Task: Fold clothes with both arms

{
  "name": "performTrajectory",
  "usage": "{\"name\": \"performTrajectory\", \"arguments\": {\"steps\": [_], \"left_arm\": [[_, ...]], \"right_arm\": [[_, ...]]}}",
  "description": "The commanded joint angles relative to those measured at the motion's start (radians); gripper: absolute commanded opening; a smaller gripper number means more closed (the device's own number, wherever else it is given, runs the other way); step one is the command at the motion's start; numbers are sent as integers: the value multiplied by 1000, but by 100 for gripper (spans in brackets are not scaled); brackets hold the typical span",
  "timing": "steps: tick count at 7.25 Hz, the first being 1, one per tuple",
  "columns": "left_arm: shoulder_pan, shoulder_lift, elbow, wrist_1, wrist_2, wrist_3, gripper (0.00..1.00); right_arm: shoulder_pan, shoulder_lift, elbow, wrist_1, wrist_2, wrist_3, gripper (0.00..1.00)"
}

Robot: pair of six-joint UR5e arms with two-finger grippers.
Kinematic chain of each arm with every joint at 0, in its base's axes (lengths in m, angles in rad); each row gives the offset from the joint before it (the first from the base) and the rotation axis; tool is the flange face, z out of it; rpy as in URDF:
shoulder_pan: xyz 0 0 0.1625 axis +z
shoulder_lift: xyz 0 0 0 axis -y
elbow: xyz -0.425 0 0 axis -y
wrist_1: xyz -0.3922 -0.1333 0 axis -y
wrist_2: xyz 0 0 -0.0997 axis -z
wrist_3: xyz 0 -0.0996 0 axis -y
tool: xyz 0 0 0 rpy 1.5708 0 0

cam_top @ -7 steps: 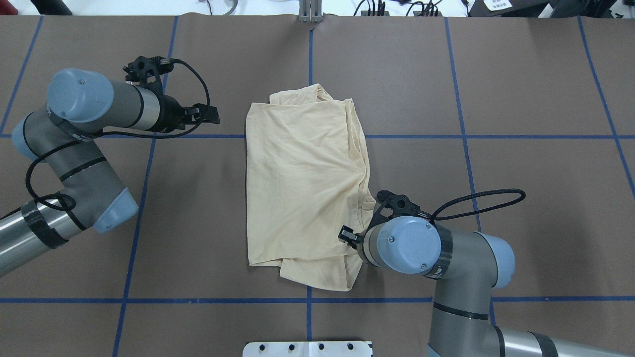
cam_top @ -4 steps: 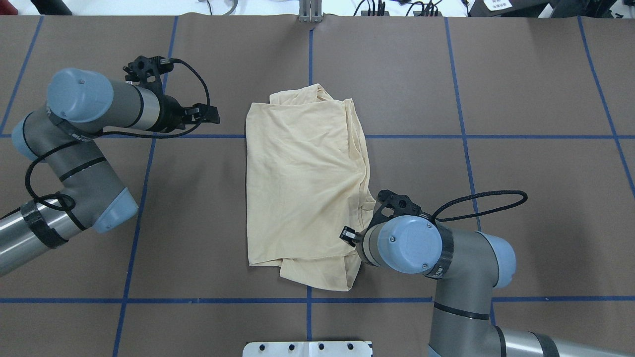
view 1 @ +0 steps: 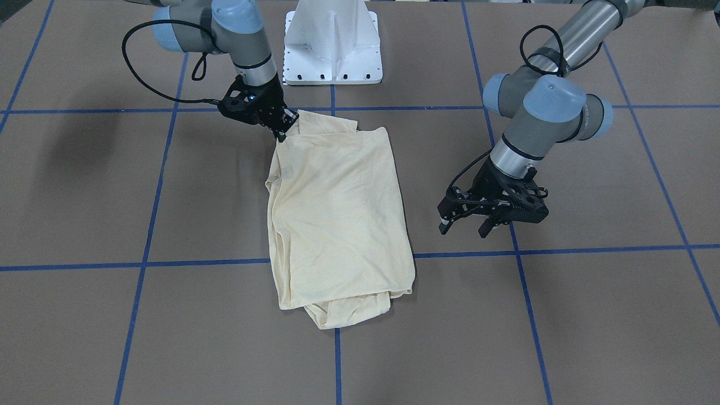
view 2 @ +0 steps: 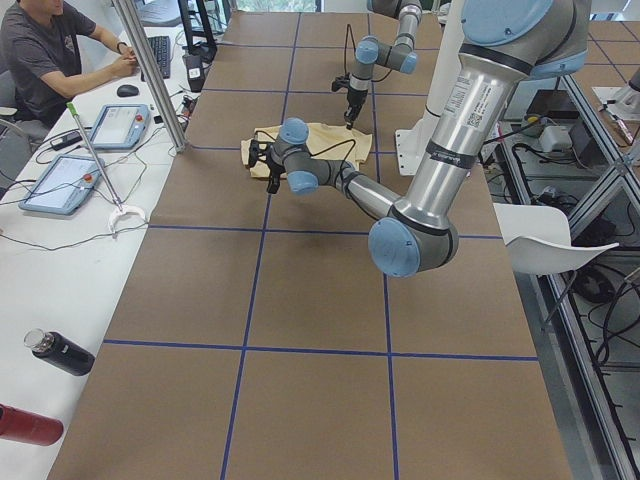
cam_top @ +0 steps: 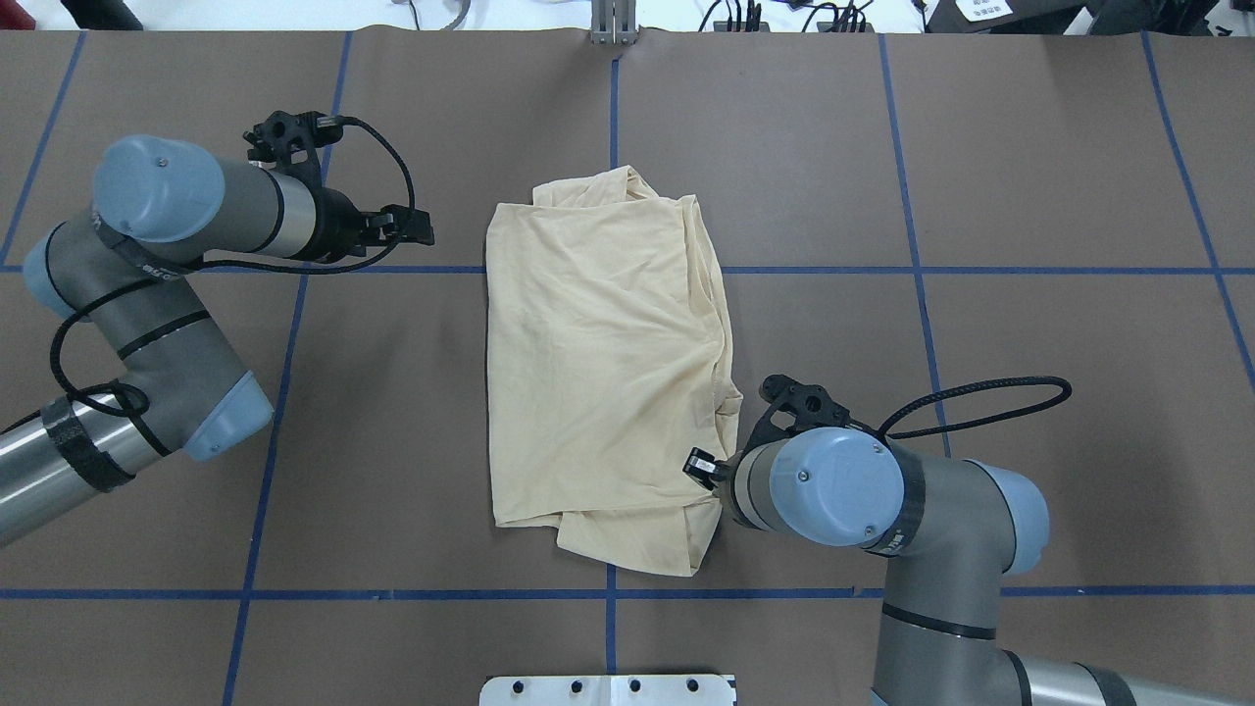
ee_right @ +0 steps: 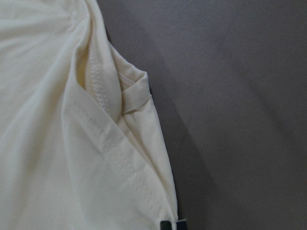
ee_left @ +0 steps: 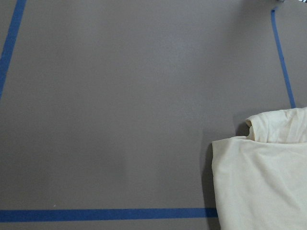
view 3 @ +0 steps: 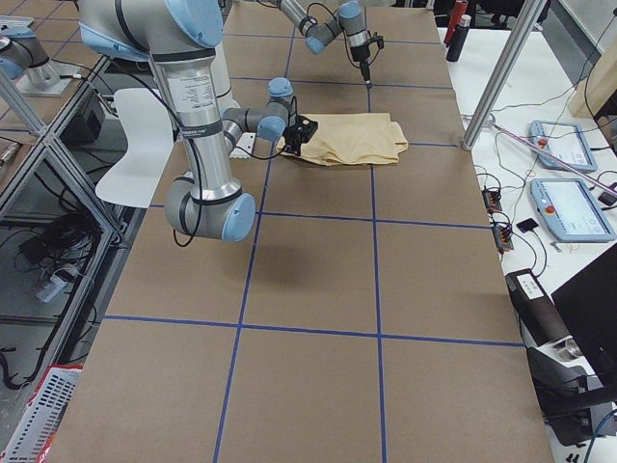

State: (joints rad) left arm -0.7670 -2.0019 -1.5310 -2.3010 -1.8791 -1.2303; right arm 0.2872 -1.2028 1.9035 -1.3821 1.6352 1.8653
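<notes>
Nearest us, our right tool (view 1: 283, 133) is clenched on a hem corner of the cream-yellow long-sleeve T-shirt (cam_top: 598, 363), which lies folded in a rough rectangle at the middle of the desk (cam_top: 1029, 176). Farther out, our left tool (view 1: 463, 230) hangs released beside the shirt, not touching it.

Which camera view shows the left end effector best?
The front-facing view: the left end effector shows whole, fingers apart, clear of the shirt. Overhead shows it side-on; the exterior left view shows it small; the exterior right view, tiny. Its wrist view misses it.
</notes>
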Motion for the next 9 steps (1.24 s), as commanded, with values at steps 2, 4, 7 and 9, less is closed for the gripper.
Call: {"name": "performTrajectory", "arguments": {"steps": [2,4,7,9], "left_arm": [[0,0,0,0,0,-2,100],[0,0,0,0,0,-2,100],[0,-2,0,0,0,-2,100],[0,-2,-1,0,0,-12,100]], "right_arm": [[-22,-18,25,-2,0,2,2],[-36,-23,29,-2,0,2,19],[-39,-24,34,-2,0,3,81],[-39,-24,34,-2,-1,14,63]]}}
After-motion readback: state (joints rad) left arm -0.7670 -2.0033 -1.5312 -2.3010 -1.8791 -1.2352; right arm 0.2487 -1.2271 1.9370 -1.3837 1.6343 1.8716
